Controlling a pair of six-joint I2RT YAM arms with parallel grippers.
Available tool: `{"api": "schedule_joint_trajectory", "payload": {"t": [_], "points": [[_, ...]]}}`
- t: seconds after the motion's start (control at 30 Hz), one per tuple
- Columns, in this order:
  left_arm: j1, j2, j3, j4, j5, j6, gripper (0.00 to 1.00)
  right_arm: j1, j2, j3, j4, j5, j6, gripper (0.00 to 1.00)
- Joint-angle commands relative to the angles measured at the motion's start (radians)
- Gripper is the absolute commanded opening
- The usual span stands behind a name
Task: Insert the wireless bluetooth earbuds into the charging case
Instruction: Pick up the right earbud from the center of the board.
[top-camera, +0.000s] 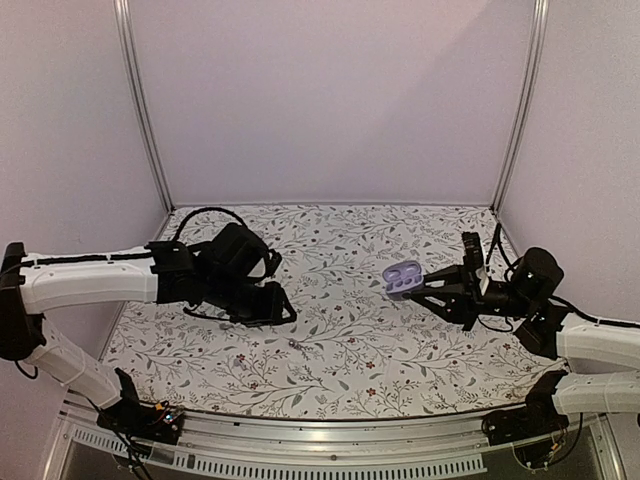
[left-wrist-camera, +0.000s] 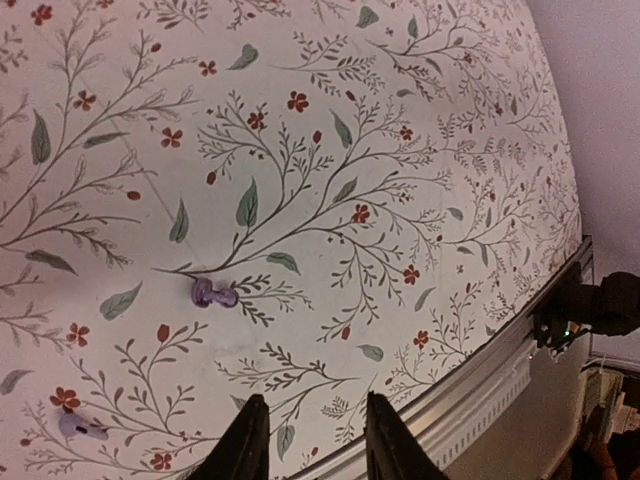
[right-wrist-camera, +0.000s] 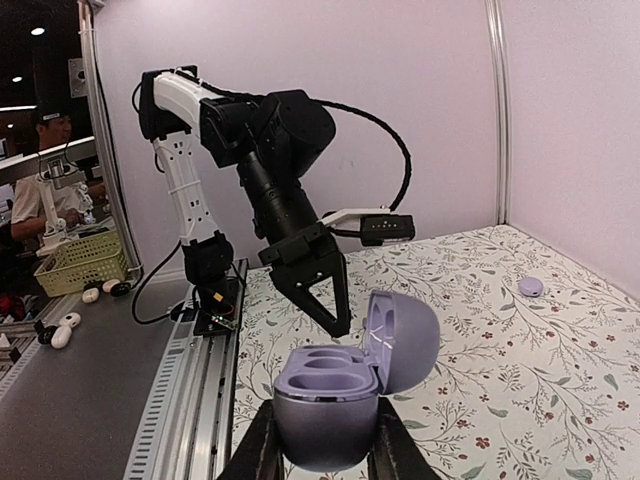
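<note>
The charging case (right-wrist-camera: 325, 400) is lavender and held lid-open between my right gripper's (right-wrist-camera: 323, 445) fingers, above the cloth; its two sockets are empty. In the top view the case (top-camera: 403, 279) sits at the tip of the right gripper (top-camera: 425, 288). Two earbuds lie on the flowered cloth in the left wrist view: one earbud (left-wrist-camera: 212, 293) ahead of the fingers, the other earbud (left-wrist-camera: 80, 427) to their left. My left gripper (left-wrist-camera: 310, 440) hovers over the cloth, open, with nothing between its fingers. In the top view an earbud (top-camera: 294, 343) lies just in front of the left gripper (top-camera: 285, 308).
The metal rail (left-wrist-camera: 480, 385) runs along the table's near edge, close to the left gripper. White walls (top-camera: 330, 100) enclose the back and sides. The right wrist view shows a rounded lavender object lying on the cloth at the right.
</note>
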Motion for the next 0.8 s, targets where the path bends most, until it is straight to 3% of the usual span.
{"api": "schedule_joint_trajectory", "payload": {"t": [0.0, 0.2, 0.53, 0.77], "points": [[-0.031, 0.066, 0.057, -0.150, -0.033, -0.394, 0.34, 0.003, -0.037, -0.015, -0.019, 0.056, -0.016, 0.00], [-0.047, 0.174, 0.081, -0.197, 0.012, -0.564, 0.34, 0.002, -0.087, -0.027, -0.046, 0.098, -0.025, 0.00], [-0.053, 0.361, 0.278, -0.383, -0.022, -0.647, 0.37, 0.003, -0.142, -0.047, -0.060, 0.130, -0.033, 0.00], [-0.044, 0.402, 0.309, -0.383, -0.016, -0.695, 0.36, 0.003, -0.163, -0.045, -0.059, 0.124, -0.027, 0.00]]}}
